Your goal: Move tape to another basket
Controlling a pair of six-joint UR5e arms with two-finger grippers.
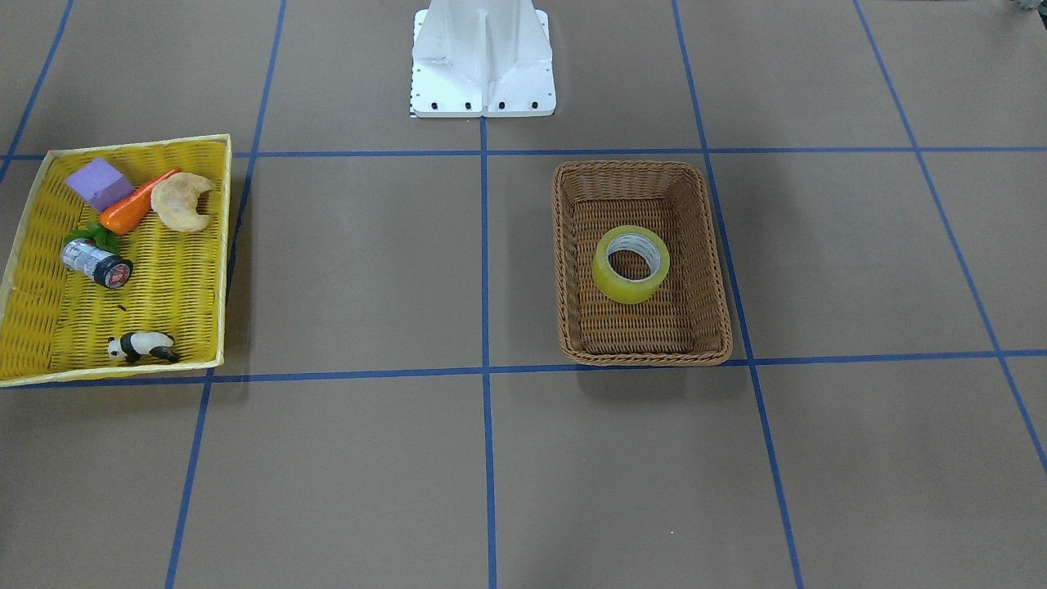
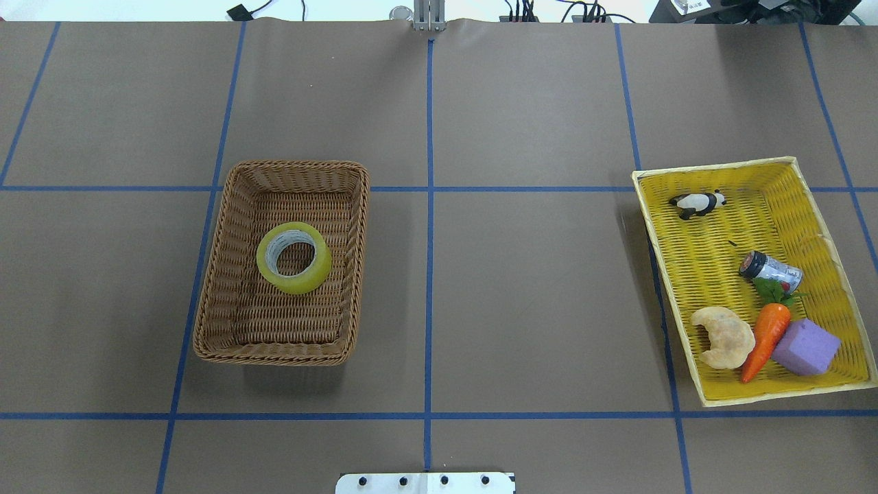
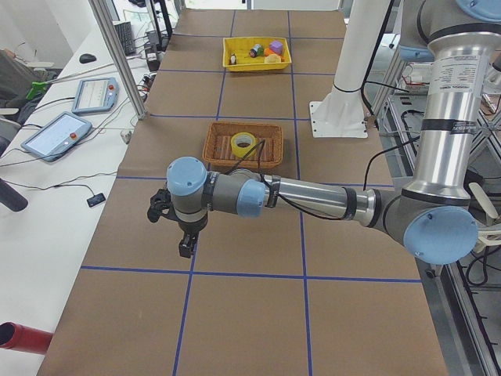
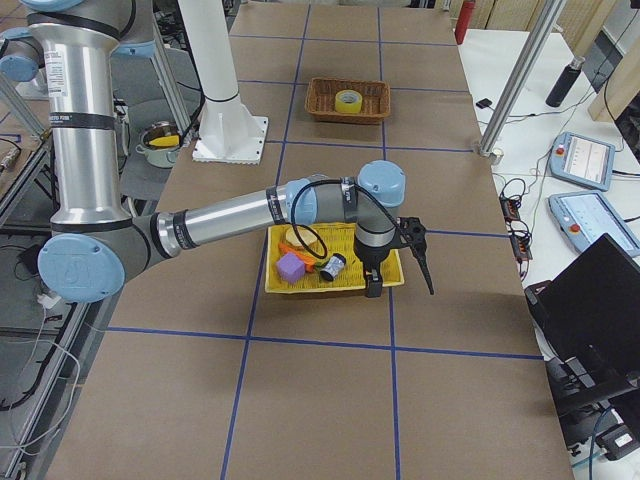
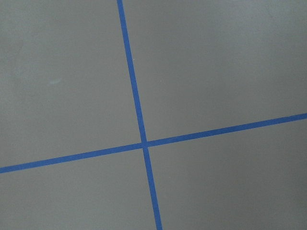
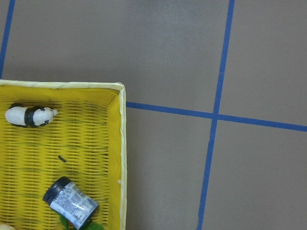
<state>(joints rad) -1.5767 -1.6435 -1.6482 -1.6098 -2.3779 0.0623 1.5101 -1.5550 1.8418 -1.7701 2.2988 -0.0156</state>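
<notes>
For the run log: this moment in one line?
tape: flat in brown basket | left hand: clear of basket | right hand: by yellow tray

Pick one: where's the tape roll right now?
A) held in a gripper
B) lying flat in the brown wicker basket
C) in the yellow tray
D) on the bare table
B: the tape lies flat, hole up, on the floor of the brown wicker basket, and it is the only thing in there.
</notes>
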